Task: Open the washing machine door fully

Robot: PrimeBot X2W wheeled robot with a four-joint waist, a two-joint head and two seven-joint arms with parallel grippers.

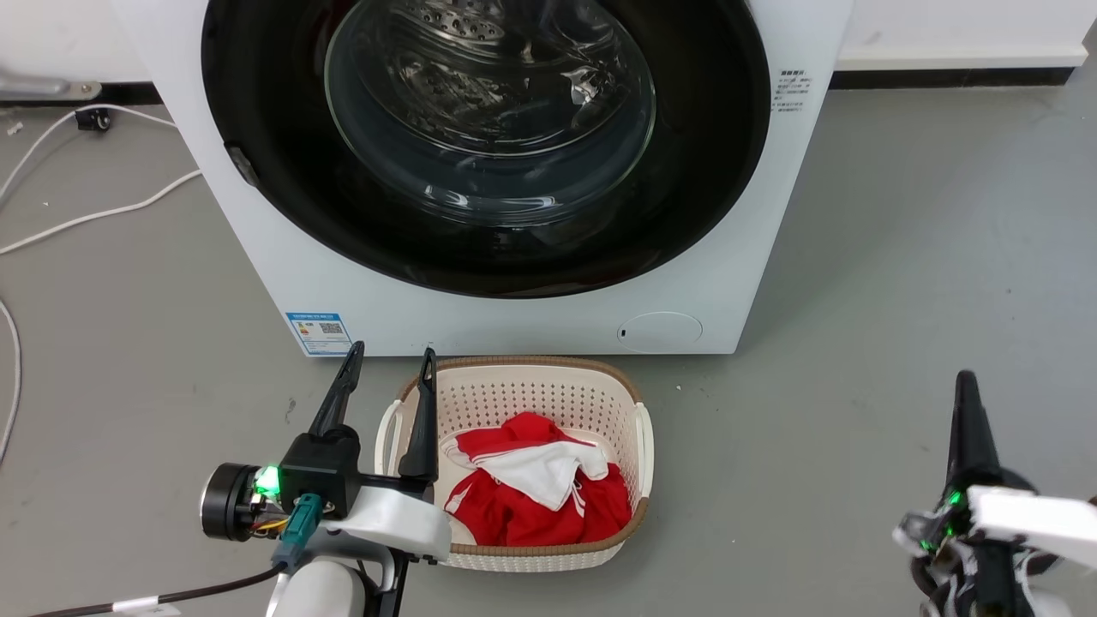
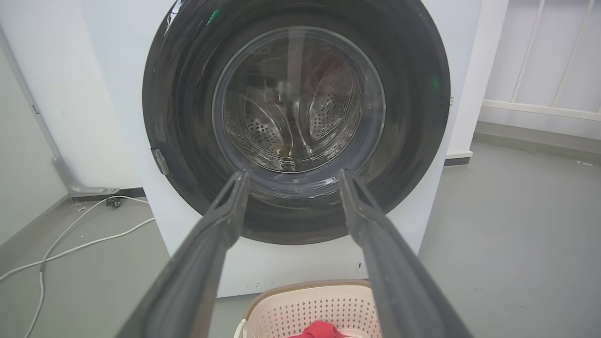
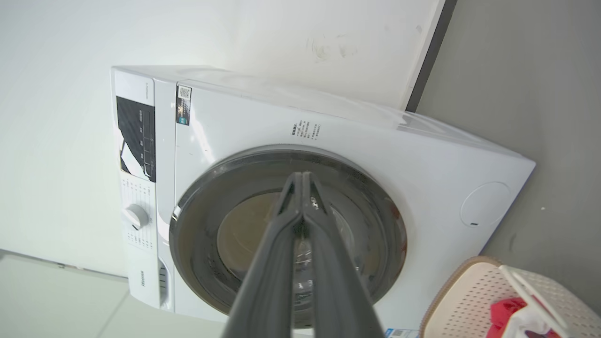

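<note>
Washing machine door [image 1: 488, 128]: fills the upper middle of the head view, lying flat against the washer's white front [image 1: 257, 257]. It is a glossy black ring around a bulging clear glass bowl, and the perforated steel drum shows through the glass.
Door in wrist views: centre of the left wrist view [image 2: 296, 117]; lower middle of the right wrist view [image 3: 220, 234], which is turned on its side.
Door edge: a small grey tab [image 1: 242, 165] sits on the ring's left rim.
Washer details: round flap [image 1: 660, 330] at the lower right of the front, blue sticker [image 1: 319, 332] at the lower left, dial [image 3: 136, 217] on the control panel.
Left gripper [image 1: 392, 351]: lower left of the head view, fingers spread apart and holding nothing, well short of the door. In its own view [image 2: 295, 172] the fingers frame the bottom of the glass.
Right gripper [image 1: 966, 381]: lower right corner, fingers pressed together and holding nothing, pointing at the door from a distance [image 3: 300, 174].
Basket [image 1: 514, 362]: cream with a brown rim, on the floor just below the washer, beside the left gripper.
Clothes [image 1: 531, 488]: red and white, inside the basket.
Floor [image 1: 900, 257]: grey, with white cables [image 1: 86, 214] at the left.
</note>
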